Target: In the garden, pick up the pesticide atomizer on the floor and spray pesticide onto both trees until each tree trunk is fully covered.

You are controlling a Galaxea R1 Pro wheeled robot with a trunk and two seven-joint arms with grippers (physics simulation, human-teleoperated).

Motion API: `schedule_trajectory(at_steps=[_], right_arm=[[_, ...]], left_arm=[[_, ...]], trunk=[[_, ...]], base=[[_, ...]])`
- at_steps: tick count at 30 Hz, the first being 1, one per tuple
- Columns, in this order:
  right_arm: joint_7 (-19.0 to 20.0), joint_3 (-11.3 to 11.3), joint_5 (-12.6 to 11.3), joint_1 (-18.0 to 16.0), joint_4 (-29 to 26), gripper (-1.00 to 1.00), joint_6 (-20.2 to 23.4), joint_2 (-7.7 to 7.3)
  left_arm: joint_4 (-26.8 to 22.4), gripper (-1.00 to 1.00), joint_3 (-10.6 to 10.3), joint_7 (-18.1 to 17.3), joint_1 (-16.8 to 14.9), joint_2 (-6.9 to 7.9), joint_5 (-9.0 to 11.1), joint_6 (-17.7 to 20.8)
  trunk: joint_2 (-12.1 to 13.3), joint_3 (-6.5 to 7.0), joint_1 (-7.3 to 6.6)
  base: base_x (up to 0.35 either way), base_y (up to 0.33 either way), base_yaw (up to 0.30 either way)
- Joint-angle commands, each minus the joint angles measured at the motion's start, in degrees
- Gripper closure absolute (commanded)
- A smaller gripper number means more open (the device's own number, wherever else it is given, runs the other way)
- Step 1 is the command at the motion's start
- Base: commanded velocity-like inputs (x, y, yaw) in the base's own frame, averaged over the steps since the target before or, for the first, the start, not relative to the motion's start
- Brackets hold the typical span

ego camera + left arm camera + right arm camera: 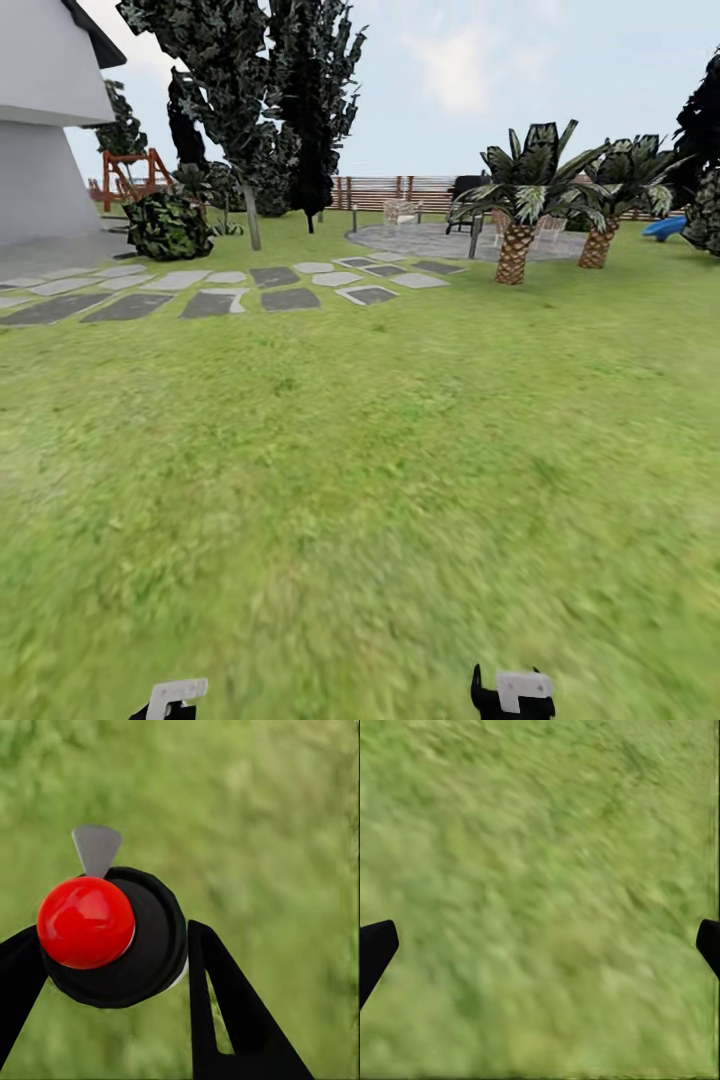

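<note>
Lawn (360, 480) fills the head view, with stepping stones (230, 285), two short palms (520, 215) and a slat fence (400, 190) far back; no thick pale trunk is clearly visible from here. Left gripper (112, 952) is clamped on the atomizer (112, 937), red knob and grey nozzle up, so pickup looks done. Right gripper (540, 945) is spread wide over bare grass, holding nothing; spraying both trees remains.

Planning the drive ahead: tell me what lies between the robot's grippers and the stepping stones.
In the head view, bare lawn lies between the grippers and the stepping stones.
</note>
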Motion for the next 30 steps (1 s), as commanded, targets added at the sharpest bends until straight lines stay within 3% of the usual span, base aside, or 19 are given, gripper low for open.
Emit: schedule_trajectory(at_steps=[1, 21, 30], right_arm=[[-0.5, 0.2, 0.4, 0.0, 0.1, -1.00, 0.1, 0.02], [-0.5, 0.2, 0.4, 0.0, 0.1, -1.00, 0.1, 0.02], [-0.5, 0.2, 0.4, 0.0, 0.1, -1.00, 0.1, 0.02]], left_arm=[[0.0, 1.00, 0.5, -0.1, 0.0, 0.00, -0.6, -0.2], [0.0, 1.00, 0.6, -0.1, 0.0, 0.02, -0.6, -0.2], [0.0, 1.00, 0.6, 0.0, 0.0, 0.02, -0.6, -0.2]], trunk=[[0.0, -0.05, -0.01], [0.0, -0.05, -0.01], [0.0, -0.05, -0.01]], base=[[0.000, -0.276, -0.300], [0.000, -0.276, -0.300], [0.108, -0.275, -0.300]])
